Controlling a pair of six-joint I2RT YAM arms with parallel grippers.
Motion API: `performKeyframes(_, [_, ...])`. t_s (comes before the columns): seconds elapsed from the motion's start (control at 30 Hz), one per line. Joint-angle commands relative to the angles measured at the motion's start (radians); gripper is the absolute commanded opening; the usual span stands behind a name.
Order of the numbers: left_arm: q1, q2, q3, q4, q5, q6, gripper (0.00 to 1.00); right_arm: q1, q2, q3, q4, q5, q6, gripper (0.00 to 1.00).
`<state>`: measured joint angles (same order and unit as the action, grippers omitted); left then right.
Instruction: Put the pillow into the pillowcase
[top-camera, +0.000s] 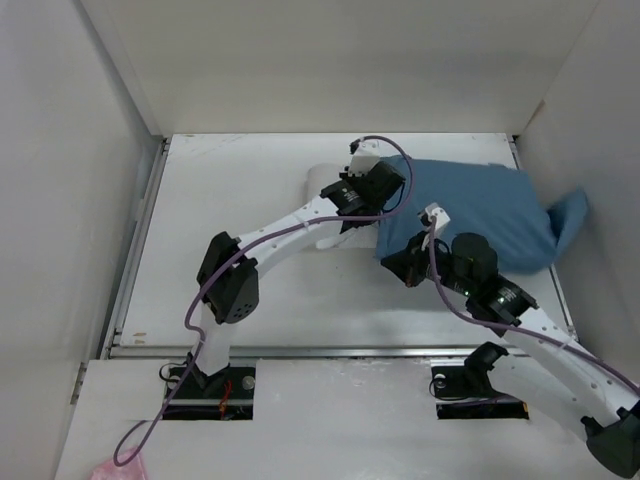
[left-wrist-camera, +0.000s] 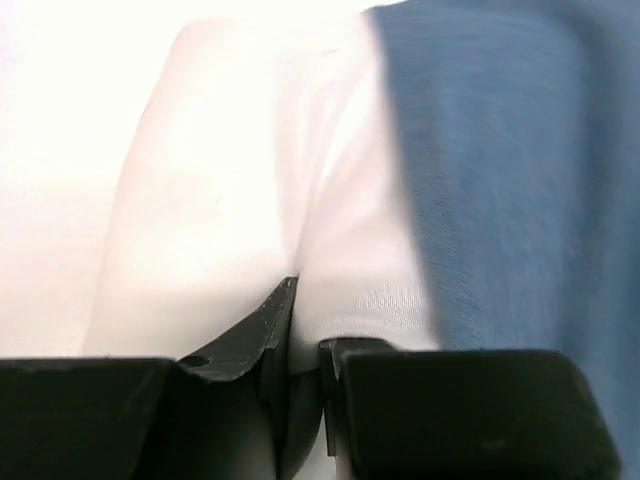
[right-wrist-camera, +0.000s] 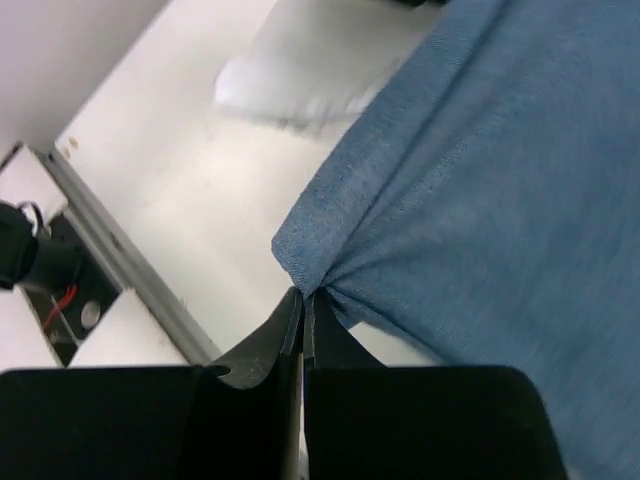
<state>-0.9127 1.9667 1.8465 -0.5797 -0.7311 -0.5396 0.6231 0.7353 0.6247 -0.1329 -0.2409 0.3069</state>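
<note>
The blue pillowcase (top-camera: 480, 210) lies bulging at the right middle of the table, with its open end facing left. The white pillow (top-camera: 322, 183) sticks out of that end; the rest of it is hidden in the case. My left gripper (top-camera: 387, 188) sits at the opening, shut on a fold of the pillow (left-wrist-camera: 230, 200) beside the blue hem (left-wrist-camera: 520, 180). My right gripper (top-camera: 400, 262) is shut on the near left corner of the pillowcase (right-wrist-camera: 480, 200), holding it well above the table. The pillow's end (right-wrist-camera: 300, 70) shows beyond that corner.
White enclosure walls stand close on the left, back and right; the pillowcase's far end touches the right wall (top-camera: 600, 200). A metal rail (top-camera: 330, 350) runs along the table's front edge. Purple cables loop over both arms. A pink object (top-camera: 120, 468) lies at bottom left.
</note>
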Motion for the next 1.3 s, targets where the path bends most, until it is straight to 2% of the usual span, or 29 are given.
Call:
performKeyframes(0.0, [0.02,0.014,-0.016,0.121,-0.022,-0.059,0.0,0.038,0.042,0.032,-0.063,-0.121,0.037,0.0])
performKeyframes(0.07, [0.002,-0.002,-0.07,0.165,0.004,-0.039,0.0,0.038,0.099,0.061,-0.076,-0.058,0.023,0.0])
performKeyframes(0.17, [0.001,-0.029,-0.113,0.199,0.075,-0.039,0.0,0.038,0.142,0.073,-0.085,-0.044,0.012,0.03])
performKeyframes(0.3, [0.001,-0.064,-0.165,0.219,0.133,-0.025,0.0,0.038,0.164,0.086,-0.085,-0.077,0.003,0.35])
performKeyframes(0.37, [0.001,-0.089,-0.18,0.201,0.144,-0.025,0.02,0.038,0.155,0.105,-0.123,-0.048,-0.006,0.41])
performKeyframes(0.4, [0.001,-0.124,-0.191,0.19,0.144,-0.037,0.09,0.038,0.154,0.125,-0.137,-0.032,-0.006,0.45])
performKeyframes(0.43, [0.001,-0.147,-0.225,0.164,0.107,-0.037,0.27,0.038,0.129,0.136,-0.167,-0.017,-0.015,0.55])
performKeyframes(0.5, [0.001,-0.199,-0.266,0.14,0.067,-0.078,0.51,0.038,0.109,0.177,-0.203,0.046,-0.015,0.62])
performKeyframes(0.53, [0.001,-0.259,-0.312,0.112,0.049,-0.091,0.62,0.038,0.099,0.191,-0.217,0.072,-0.015,0.69])
performKeyframes(0.57, [0.001,-0.291,-0.335,0.098,0.02,-0.111,0.77,0.038,0.089,0.207,-0.243,0.107,-0.015,0.7])
performKeyframes(0.6, [0.015,-0.325,-0.364,0.089,0.019,-0.14,0.81,0.038,0.088,0.222,-0.254,0.179,-0.015,0.71])
performKeyframes(0.7, [0.076,-0.457,-0.47,0.046,0.01,-0.206,0.91,0.038,0.133,0.3,-0.29,0.262,-0.044,0.76])
performKeyframes(0.73, [0.095,-0.491,-0.501,0.034,0.01,-0.239,0.99,0.038,0.154,0.35,-0.29,0.293,-0.057,0.76])
performKeyframes(0.87, [0.204,-0.662,-0.631,0.003,0.03,-0.299,0.99,0.038,0.321,0.51,-0.313,0.305,-0.113,0.81])
performKeyframes(0.97, [0.251,-0.73,-0.719,0.018,0.041,-0.315,0.99,0.082,0.491,0.68,-0.347,0.395,-0.159,0.82])
performKeyframes(1.0, [0.289,-0.765,-0.756,0.027,0.041,-0.315,0.99,0.098,0.58,0.729,-0.347,0.419,-0.172,0.86])
performKeyframes(1.03, [0.31,-0.778,-0.77,0.044,0.071,-0.303,0.99,0.111,0.626,0.781,-0.384,0.434,-0.211,0.86])
performKeyframes(1.1, [0.36,-0.804,-0.79,0.056,0.097,-0.293,0.99,0.15,0.717,0.927,-0.41,0.465,-0.245,0.93])
performKeyframes(1.13, [0.374,-0.804,-0.811,0.075,0.108,-0.293,0.99,0.15,0.812,0.978,-0.448,0.465,-0.255,1.0])
performKeyframes(1.2, [0.396,-0.815,-0.82,0.084,0.14,-0.272,0.99,0.15,0.909,1.123,-0.517,0.501,-0.241,1.0])
performKeyframes(1.27, [0.425,-0.824,-0.843,0.095,0.151,-0.272,0.99,0.15,1.027,1.185,-0.597,0.572,-0.186,1.0])
